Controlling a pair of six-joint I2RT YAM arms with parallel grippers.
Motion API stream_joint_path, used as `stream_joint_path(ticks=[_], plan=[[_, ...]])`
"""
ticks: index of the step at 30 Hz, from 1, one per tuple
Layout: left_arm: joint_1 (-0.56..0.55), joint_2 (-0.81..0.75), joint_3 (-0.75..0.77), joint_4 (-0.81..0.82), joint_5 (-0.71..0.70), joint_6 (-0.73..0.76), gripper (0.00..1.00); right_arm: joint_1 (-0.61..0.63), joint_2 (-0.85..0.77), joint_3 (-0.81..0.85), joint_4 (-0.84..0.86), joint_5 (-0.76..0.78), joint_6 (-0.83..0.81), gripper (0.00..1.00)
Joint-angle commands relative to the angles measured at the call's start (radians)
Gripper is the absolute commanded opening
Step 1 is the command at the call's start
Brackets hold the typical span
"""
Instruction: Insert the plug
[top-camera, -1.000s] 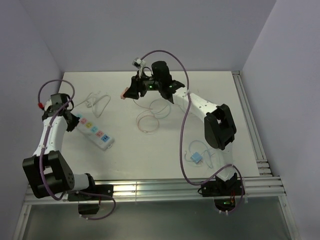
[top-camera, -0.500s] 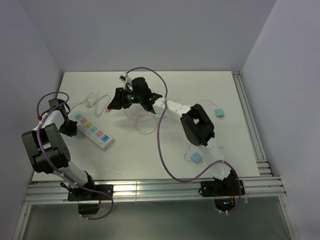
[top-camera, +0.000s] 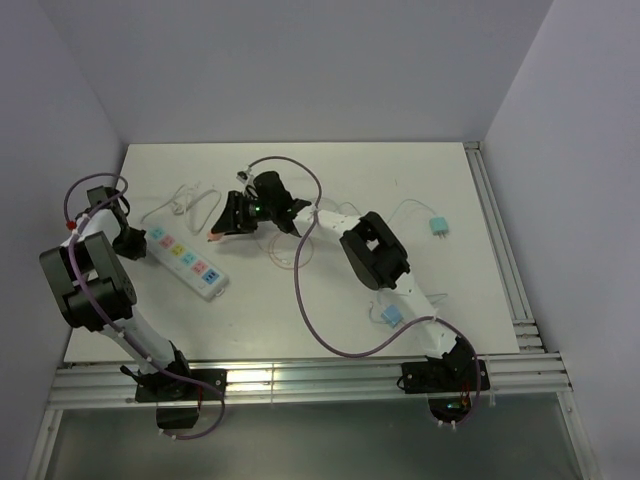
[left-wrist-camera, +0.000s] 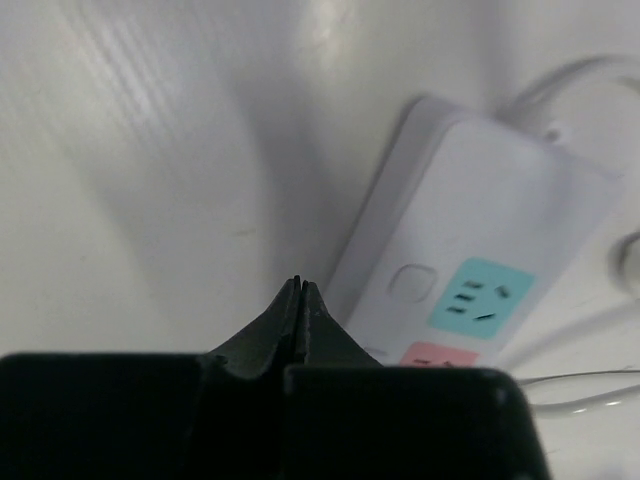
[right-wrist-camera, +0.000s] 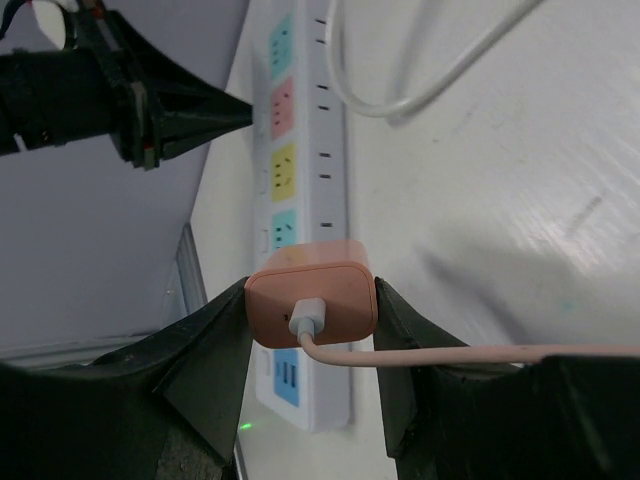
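The right gripper (top-camera: 220, 228) pinches the pink plug (top-camera: 212, 238) by its sides. A pale cable leaves the plug's rear face (right-wrist-camera: 330, 290). The plug sits near the strip (top-camera: 188, 262), at 1 o'clock from the strip's middle and apart from it. The left gripper (top-camera: 133, 243) has its jaws pressed together, its tip (left-wrist-camera: 300, 290) just beside the strip's end (left-wrist-camera: 480, 230), at 9 o'clock of it. The sockets (right-wrist-camera: 283, 170) carry teal, pink, yellow and blue panels, and any print on them is too small to read.
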Motion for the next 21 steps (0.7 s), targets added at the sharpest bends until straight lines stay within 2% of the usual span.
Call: stream_joint_path(ticks=[1, 8, 14, 21], plan=[[0.007, 0.038, 0.089, 0.031, 0.019, 0.003, 0.0, 0.043, 0.003, 0.053, 0.027, -0.013, 0.03, 0.0], [0.005, 0.172, 0.193, 0.028, 0.096, 0.042, 0.0, 0.06, -0.022, -0.014, 0.015, 0.003, 0.02, 0.0], [0.004, 0.164, 0.132, 0.107, 0.146, 0.037, 0.0, 0.079, -0.005, -0.002, -0.065, 0.024, -0.023, 0.0], [-0.055, 0.238, 0.23, 0.063, 0.157, 0.077, 0.0, 0.127, -0.052, -0.077, -0.071, 0.009, -0.091, 0.0]])
